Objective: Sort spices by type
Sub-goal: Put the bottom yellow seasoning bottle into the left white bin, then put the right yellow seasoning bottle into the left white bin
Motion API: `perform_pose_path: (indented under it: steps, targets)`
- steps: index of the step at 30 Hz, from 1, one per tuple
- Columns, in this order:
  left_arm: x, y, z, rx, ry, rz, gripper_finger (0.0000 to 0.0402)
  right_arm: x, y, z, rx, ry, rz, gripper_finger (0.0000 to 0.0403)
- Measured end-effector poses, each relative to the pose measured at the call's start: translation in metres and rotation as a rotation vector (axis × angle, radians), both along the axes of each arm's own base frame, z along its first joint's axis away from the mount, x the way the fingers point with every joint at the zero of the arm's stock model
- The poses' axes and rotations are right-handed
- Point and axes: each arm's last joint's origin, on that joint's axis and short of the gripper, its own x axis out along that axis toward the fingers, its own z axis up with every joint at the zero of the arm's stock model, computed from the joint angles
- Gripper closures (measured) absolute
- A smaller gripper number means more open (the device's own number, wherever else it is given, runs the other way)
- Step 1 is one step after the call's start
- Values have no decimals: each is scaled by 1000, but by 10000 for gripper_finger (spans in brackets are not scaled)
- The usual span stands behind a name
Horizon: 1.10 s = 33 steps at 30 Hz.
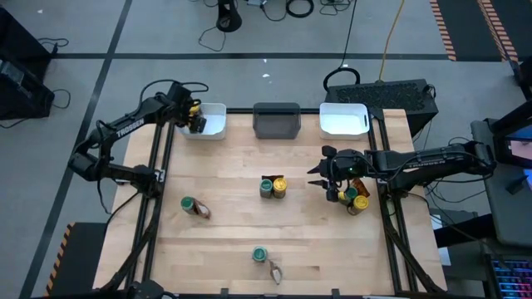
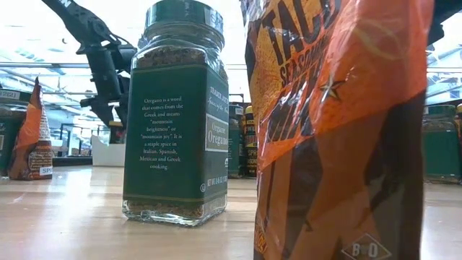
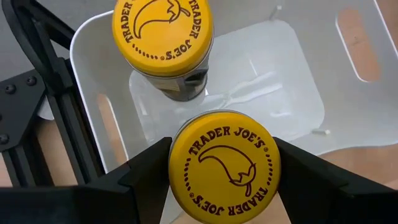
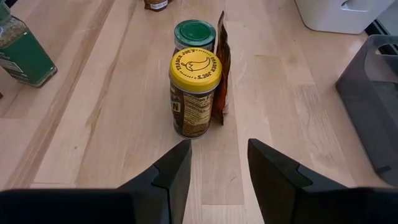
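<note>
My left gripper point(image 1: 196, 116) is over the far-left white bin point(image 1: 214, 126), shut on a yellow-lidded spice jar point(image 3: 224, 165). A second yellow-lidded jar point(image 3: 163, 37) stands upright on that bin's floor point(image 3: 267, 81). My right gripper point(image 4: 219, 165) hovers open at the table's right, pointing at a middle cluster: a yellow-lidded jar point(image 4: 195, 93), a green-lidded jar point(image 4: 194, 34) and an orange-brown packet point(image 4: 221, 68) leaning against them. More jars point(image 1: 353, 199) stand under the right arm. A green-lidded jar point(image 2: 177, 115) and a packet point(image 2: 339, 130) stand near the front edge. My left gripper pinches the yellow-lidded jar between its two fingers point(image 3: 146, 165), which sit on opposite sides just at the lid's rim point(image 3: 177, 168). The fingers slant down from above. The jar is upright over the bin; its lid hides its body and base.
A dark grey bin point(image 1: 276, 120) and another white bin point(image 1: 344, 119) sit along the far edge. A green-lidded jar point(image 1: 189, 203) with a packet point(image 1: 202, 212) stands at the left. Bare wood lies between the groups.
</note>
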Motion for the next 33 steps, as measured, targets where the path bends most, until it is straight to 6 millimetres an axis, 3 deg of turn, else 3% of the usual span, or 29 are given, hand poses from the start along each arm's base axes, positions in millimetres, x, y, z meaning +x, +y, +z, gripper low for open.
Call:
perform_pose_path:
  steps: [4, 17, 24, 33]
  targets:
    - [0, 0, 0, 0, 0, 0, 139, 0, 0, 0, 1, 0, -1, 261]
    - [0, 0, 0, 8, 12, -21, 42, 0, 0, 0, 1, 0, 0, 261]
    - [0, 1, 8, 80, -3, -17, 37, 0, 0, 0, 5, 0, -2, 261]
    - [-6, -7, 40, 289, -75, 21, 37, 0, 0, 0, 8, 1, -5, 261]
